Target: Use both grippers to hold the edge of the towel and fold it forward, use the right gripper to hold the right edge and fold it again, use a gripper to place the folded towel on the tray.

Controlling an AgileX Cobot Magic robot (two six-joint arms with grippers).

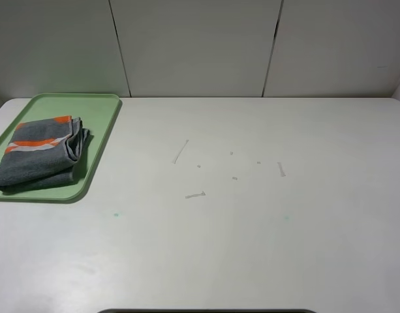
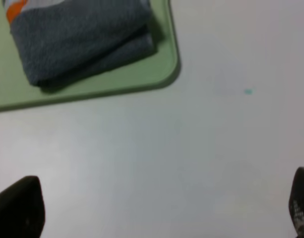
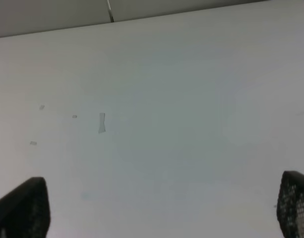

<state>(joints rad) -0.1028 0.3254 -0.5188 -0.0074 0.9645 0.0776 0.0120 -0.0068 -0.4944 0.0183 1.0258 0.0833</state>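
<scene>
The dark grey towel (image 1: 42, 156) lies folded on the light-green tray (image 1: 98, 140) at the table's far left, its orange-and-white stripe band facing up. In the left wrist view the towel (image 2: 82, 37) rests on the tray (image 2: 117, 82), apart from my left gripper (image 2: 164, 208), whose fingertips (image 2: 20, 206) stand wide apart over bare table. My right gripper (image 3: 164, 208) is open too, its fingertips (image 3: 23, 208) wide apart over bare table. Neither gripper shows in the exterior high view.
The white table (image 1: 252, 228) bears small bits of tape residue (image 1: 194, 194) near its middle and two faint green marks (image 1: 115, 213). Pale wall panels (image 1: 200, 45) stand behind the far edge.
</scene>
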